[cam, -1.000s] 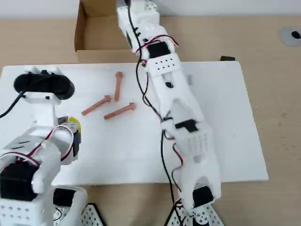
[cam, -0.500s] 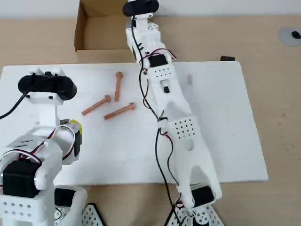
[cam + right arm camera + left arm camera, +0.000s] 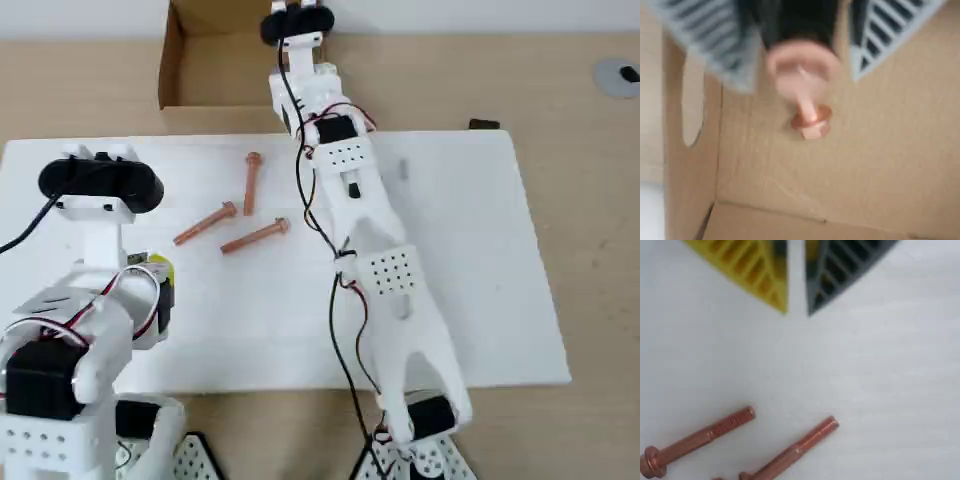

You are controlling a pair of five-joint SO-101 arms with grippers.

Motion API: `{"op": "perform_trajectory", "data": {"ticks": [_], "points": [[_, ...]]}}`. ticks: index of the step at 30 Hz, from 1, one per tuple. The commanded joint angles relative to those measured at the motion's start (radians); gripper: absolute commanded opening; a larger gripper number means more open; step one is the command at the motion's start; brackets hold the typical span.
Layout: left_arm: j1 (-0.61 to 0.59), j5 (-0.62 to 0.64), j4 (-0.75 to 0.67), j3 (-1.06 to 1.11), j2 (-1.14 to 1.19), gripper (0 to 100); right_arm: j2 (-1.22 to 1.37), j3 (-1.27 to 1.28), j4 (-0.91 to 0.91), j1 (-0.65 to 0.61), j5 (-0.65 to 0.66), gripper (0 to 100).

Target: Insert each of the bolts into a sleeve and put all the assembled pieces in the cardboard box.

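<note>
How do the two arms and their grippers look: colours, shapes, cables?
Both arms are white plastic with black motors. The right arm has panels of small holes, with red and black cables along it. The left arm carries red and white cables. The left gripper has one yellow and one dark grey finger, both ribbed wedges. The right gripper has grey ribbed fingers.
</note>
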Motion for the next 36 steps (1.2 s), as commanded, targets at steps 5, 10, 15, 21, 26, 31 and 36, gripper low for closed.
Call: {"op": "perform_trajectory", "data": {"ticks": [5, 10, 15, 21, 26, 31, 36], "points": [[-0.009, 0.002, 0.003, -0.034, 0.001, 3, -0.035, -0.151, 0.129, 0.016, 0.006, 31.5], [-0.011, 0.114, -0.003, -0.15, 0.038, 8, -0.041, -0.384, 0.443, 0.018, 0.005, 31.5], [-0.011, 0.17, 0.002, -0.261, 0.306, 13, -0.229, -0.366, 0.793, 0.096, 0.005, 31.5], [0.044, -0.055, 0.003, -0.453, 0.69, 13, -0.424, -0.369, 1.152, 0.213, 0.005, 31.5], [0.055, -0.339, -0.002, -0.546, 0.889, 13, -0.559, -0.361, 1.189, 0.338, 0.006, 31.5], [0.051, -0.572, -0.003, -0.572, 0.99, 13, -0.727, -0.355, 1.191, 0.452, 0.008, 31.4], [0.051, -0.64, -0.06, -0.552, 1.03, 13, -0.901, -0.282, 1.191, 0.547, 0.015, 31.4]]}}
